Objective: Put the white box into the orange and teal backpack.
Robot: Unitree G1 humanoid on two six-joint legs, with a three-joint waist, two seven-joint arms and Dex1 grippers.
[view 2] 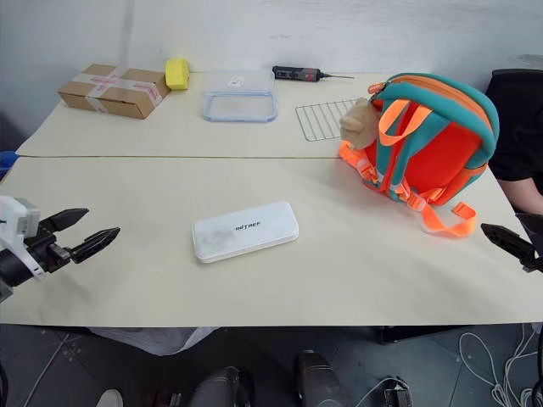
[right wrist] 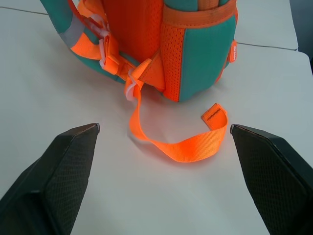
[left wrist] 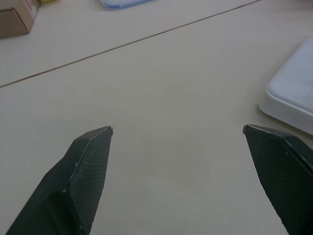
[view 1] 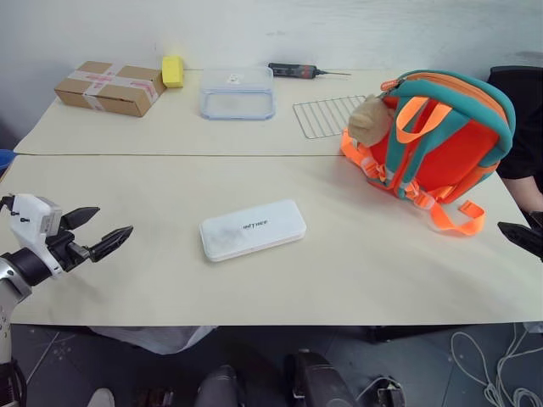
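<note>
From the left eye view, the white box (view 1: 253, 229) is lying flat near the middle of the tabletop (view 1: 170, 280), its long axis running roughly side to side and tilting slightly away toward the right, while the left gripper (view 1: 96, 231) is hovering off the near left edge with its jaws spread wide and empty, pointing across toward the box's left short end. The orange and teal backpack (view 1: 441, 140) is standing at the far right, straps facing the camera, with its beige plush charm (view 1: 369, 120) hanging on the side toward the box. In the right eye view, the right gripper (view 2: 509, 244) is showing just a dark finger at the right edge, close by the backpack's trailing strap (view 2: 445, 222) and well apart from the box, so the left arm appears the nearer one for the pick. Through the left wrist view, the two black fingers (left wrist: 83, 171) are standing far apart with bare tabletop between them, and a rounded corner of the box is sitting just beyond one fingertip, off the jaws' centre line. Through the right wrist view, the right jaws are likewise gaping wide and holding nothing, facing the backpack's base and the loose loop of orange strap lying between them.
</note>
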